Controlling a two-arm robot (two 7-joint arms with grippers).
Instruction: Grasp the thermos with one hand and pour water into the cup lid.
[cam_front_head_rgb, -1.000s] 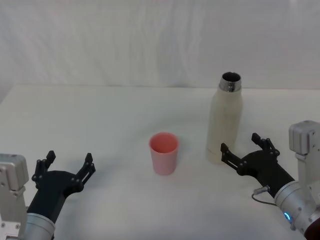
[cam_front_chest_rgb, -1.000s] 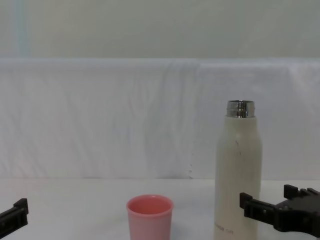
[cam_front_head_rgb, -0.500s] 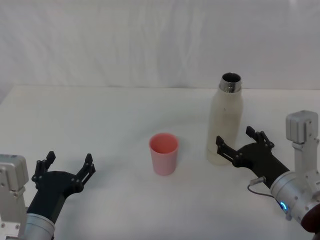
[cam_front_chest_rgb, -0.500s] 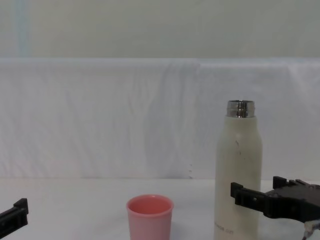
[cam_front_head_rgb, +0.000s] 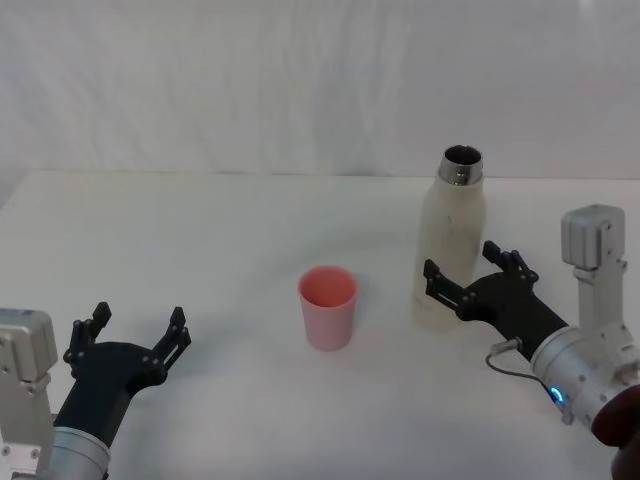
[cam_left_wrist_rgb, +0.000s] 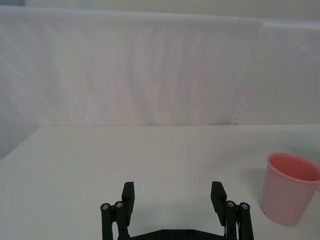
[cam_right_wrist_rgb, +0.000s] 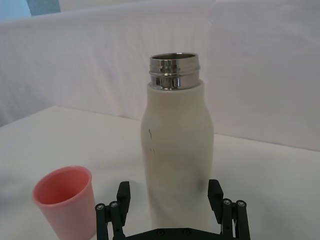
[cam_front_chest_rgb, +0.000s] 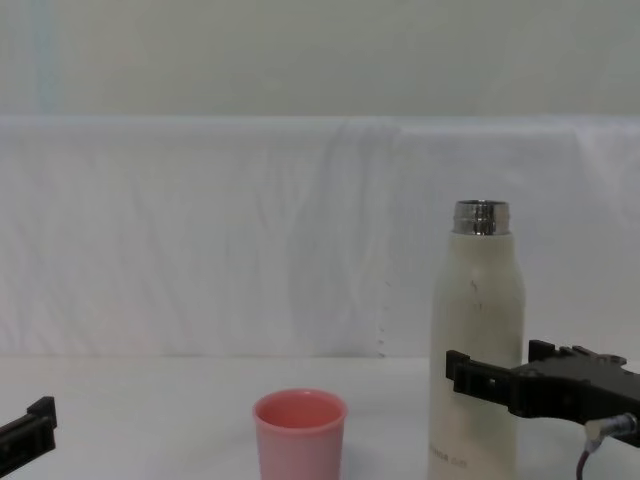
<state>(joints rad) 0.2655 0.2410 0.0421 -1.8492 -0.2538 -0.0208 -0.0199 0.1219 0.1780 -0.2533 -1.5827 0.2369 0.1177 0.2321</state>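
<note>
Right gripper (cam_front_head_rgb: 462, 279), fingers spread wide, brought up to the lower body of the thermos (cam_front_head_rgb: 449, 240) with one finger on either side of it (in the right wrist view the two fingers (cam_right_wrist_rgb: 215, 196) flank the bottle with a visible gap on each side, so nothing is clamped). The thermos stands upright on the white table (cam_front_head_rgb: 220, 240), right of centre, its steel threaded neck uncapped and open at the top; small grey lettering sits near its base in the chest view, too small to read. The cup lid (cam_front_head_rgb: 327, 306), salmon pink and upright with its mouth up, stands near the thermos on the robot's left side of it, apart from it and from both grippers. Left gripper (cam_front_head_rgb: 137, 336), fingers likewise wide open and holding nothing, rests low at the near left of the table, well apart from the cup lid. A white cloth backdrop (cam_front_head_rgb: 300, 80) closes the scene behind the table.
</note>
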